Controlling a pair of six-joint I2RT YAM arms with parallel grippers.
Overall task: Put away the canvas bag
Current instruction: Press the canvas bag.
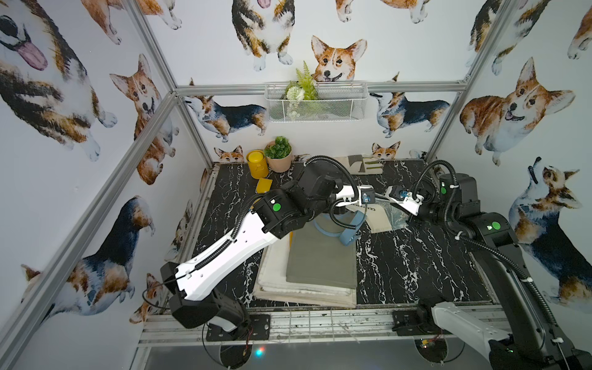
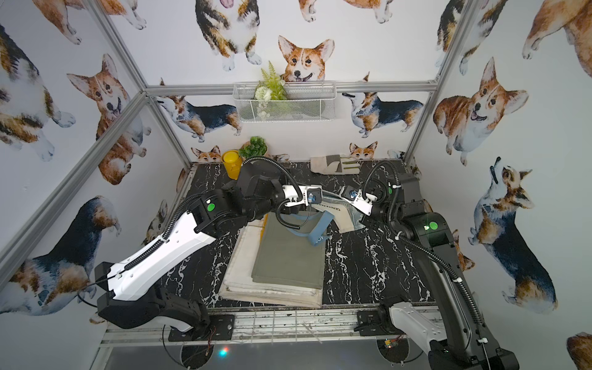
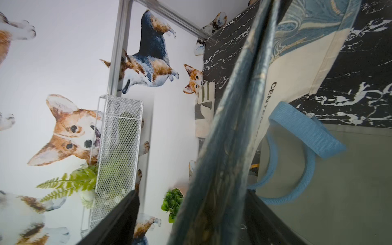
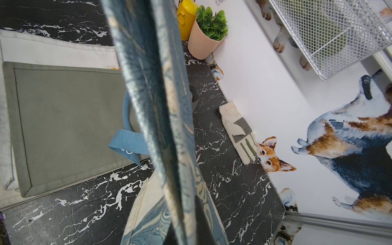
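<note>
Here, the bag (image 1: 379, 221) hung over the far middle of the worktop (image 1: 416, 256). Its top edge was drawn out between the two arms, and its blue handles (image 1: 349, 230) drooped over the far end of the folded cloths (image 1: 320, 262). The right gripper (image 2: 345, 193) came at that edge from the right with its jaws pressed together, pinching the fabric. The left gripper (image 2: 320, 197) met it from the left with jaws spread on either side of the edge. In the left wrist view a gap showed between one jaw and the cloth, so that side did not look like a firm hold. The likely home was the wire basket (image 1: 336, 105) on the far wall, above and beyond the bag, though that was only a judgement. To do the step well, the left jaws would need to close squarely on the edge before any lift. Otherwise the whole weight would swing from the right pinch alone. Both arms would then have to rise together with the edge taut and level, so that the bag went up as a flat sheet. It would need to go high enough for the hanging body and handles to clear the near rim. The fern (image 1: 306, 85) filled the basket's left part, so the right part looked the safer aim.
</note>
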